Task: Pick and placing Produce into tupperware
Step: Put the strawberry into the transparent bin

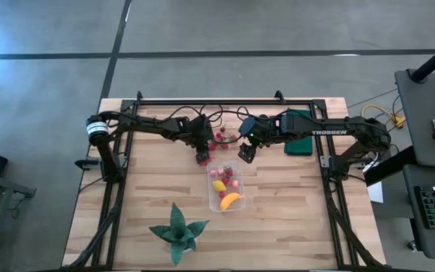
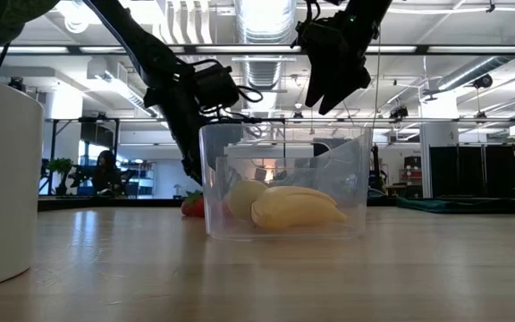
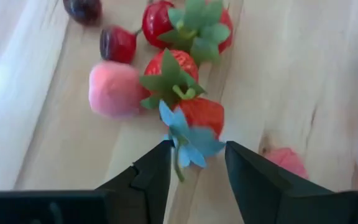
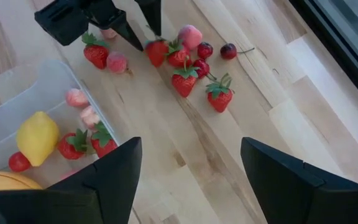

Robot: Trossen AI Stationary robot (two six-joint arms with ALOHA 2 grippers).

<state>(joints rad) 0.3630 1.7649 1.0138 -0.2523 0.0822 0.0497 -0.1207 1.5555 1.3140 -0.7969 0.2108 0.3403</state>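
Observation:
The clear tupperware (image 1: 227,186) stands mid-table and holds the yellow lemon (image 4: 37,137), the banana (image 2: 295,208) and several strawberries (image 4: 79,143). More red and pink pieces (image 1: 221,137) lie loose on the wood beyond it. My left gripper (image 3: 197,155) is open and low at the near end of that pile. Its fingertips stand on either side of the blue-green leaves (image 3: 191,142) of one strawberry (image 3: 202,114) without plainly touching it. My right gripper (image 4: 191,162) is open wide. It hangs raised above the table (image 2: 333,80), to the right of the pile.
A green spiky-leaved plant (image 1: 178,233) sits near the table's near edge. A dark green flat rectangle (image 1: 299,132) lies under the right arm. A white round object (image 2: 3,179) stands at the left of the low view. Black frame rails (image 1: 202,100) run along the far edge and both sides.

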